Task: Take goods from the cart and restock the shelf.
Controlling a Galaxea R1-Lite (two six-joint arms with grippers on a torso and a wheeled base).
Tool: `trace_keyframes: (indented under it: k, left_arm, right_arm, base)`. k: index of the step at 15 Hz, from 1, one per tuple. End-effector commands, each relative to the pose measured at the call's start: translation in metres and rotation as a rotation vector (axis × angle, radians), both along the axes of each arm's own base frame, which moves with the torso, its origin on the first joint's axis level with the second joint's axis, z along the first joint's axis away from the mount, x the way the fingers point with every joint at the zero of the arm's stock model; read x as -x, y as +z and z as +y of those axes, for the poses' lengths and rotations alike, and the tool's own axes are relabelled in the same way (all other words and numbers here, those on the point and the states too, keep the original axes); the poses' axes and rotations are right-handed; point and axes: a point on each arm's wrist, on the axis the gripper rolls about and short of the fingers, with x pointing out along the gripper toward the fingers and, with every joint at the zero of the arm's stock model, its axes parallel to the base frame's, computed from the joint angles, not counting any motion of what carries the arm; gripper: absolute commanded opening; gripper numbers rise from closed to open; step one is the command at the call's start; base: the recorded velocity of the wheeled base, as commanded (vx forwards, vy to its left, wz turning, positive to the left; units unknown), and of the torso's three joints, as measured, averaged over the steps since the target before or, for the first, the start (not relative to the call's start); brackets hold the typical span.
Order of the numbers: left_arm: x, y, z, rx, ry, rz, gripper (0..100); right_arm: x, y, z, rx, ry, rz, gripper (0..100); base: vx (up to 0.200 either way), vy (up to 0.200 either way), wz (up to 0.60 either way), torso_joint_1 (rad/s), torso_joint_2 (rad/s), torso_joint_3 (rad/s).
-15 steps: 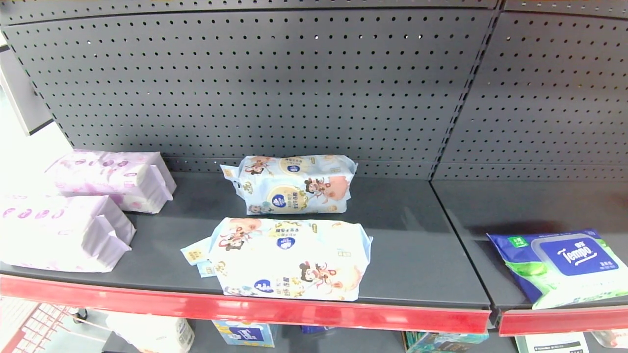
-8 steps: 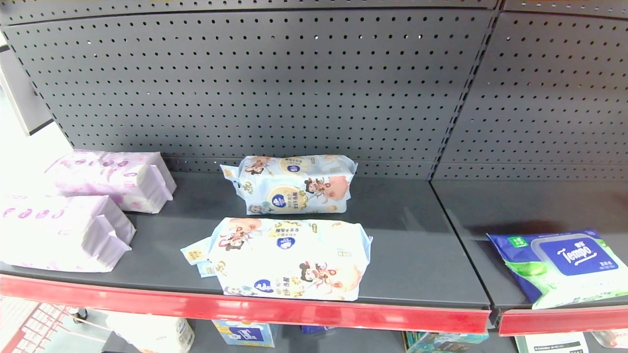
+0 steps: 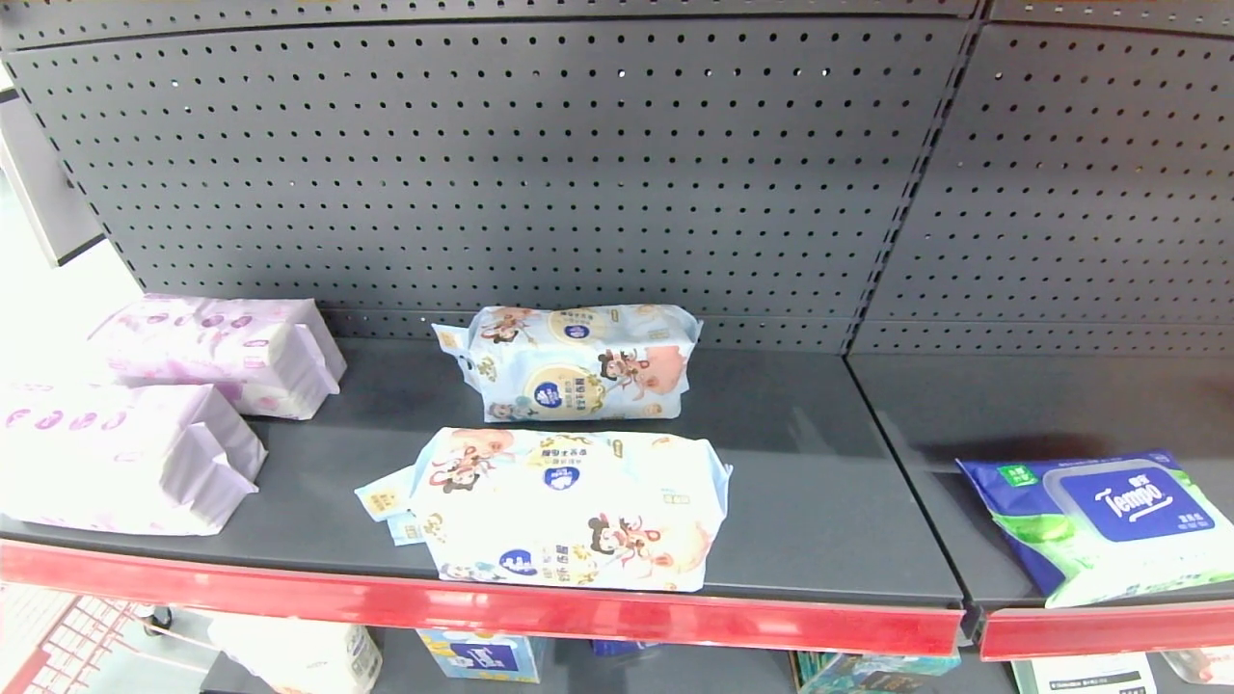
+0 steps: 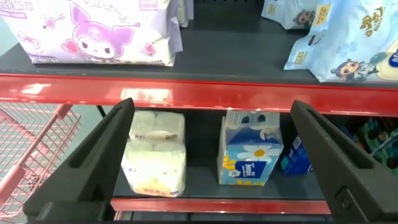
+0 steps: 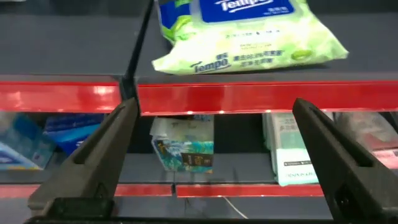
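Note:
On the grey shelf (image 3: 819, 482) two light-blue cartoon-printed tissue packs lie in the middle, one (image 3: 569, 508) at the front edge and one (image 3: 576, 361) behind it. Two purple-and-white packs (image 3: 125, 453) (image 3: 227, 352) lie at the left, and the front one (image 4: 93, 31) also appears in the left wrist view. A blue-and-green wipes pack (image 3: 1109, 525) (image 5: 245, 31) lies at the right. My left gripper (image 4: 211, 155) is open with nothing between its fingers, in front of the red shelf edge (image 4: 199, 93) and level with the lower shelf. My right gripper (image 5: 211, 155) is open and empty, below the wipes pack.
A red wire cart (image 4: 31, 149) (image 3: 67, 636) stands at the lower left. The lower shelf holds a white tissue-roll pack (image 4: 155, 155), a blue tissue box (image 4: 249, 155) and more boxed packs (image 5: 183, 149) (image 5: 292, 152). A perforated grey back panel (image 3: 540, 173) closes the shelf behind.

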Motion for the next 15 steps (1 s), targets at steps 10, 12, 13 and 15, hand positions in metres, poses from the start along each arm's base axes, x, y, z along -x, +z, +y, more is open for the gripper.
trace_keyframes:
  k: [10, 12, 13, 15]
  left_arm:
    - [0.0001, 0.0, 0.0, 0.0, -0.001, -0.002, 100]
    - [0.0001, 0.0, 0.0, 0.0, -0.001, -0.002, 100]
    - [0.0001, 0.0, 0.0, 0.0, 0.0, -0.002, 100]
    - [0.0001, 0.0, 0.0, 0.0, -0.001, -0.002, 100]
  right_arm:
    - [0.0069, -0.0016, -0.0018, -0.003, 0.035, -0.091, 100]
    - [0.0068, -0.002, -0.0017, 0.003, 0.036, -0.09, 100]
    - [0.0069, -0.0016, -0.0017, 0.003, 0.038, -0.091, 100]
    - [0.0069, -0.0016, -0.0017, 0.003, 0.038, -0.091, 100]
  base:
    - [0.0, 0.0, 0.0, 0.0, 0.0, 0.0]
    - [0.0, 0.0, 0.0, 0.0, 0.0, 0.0]
    - [0.0, 0.0, 0.0, 0.0, 0.0, 0.0]
    - [0.0, 0.0, 0.0, 0.0, 0.0, 0.0]
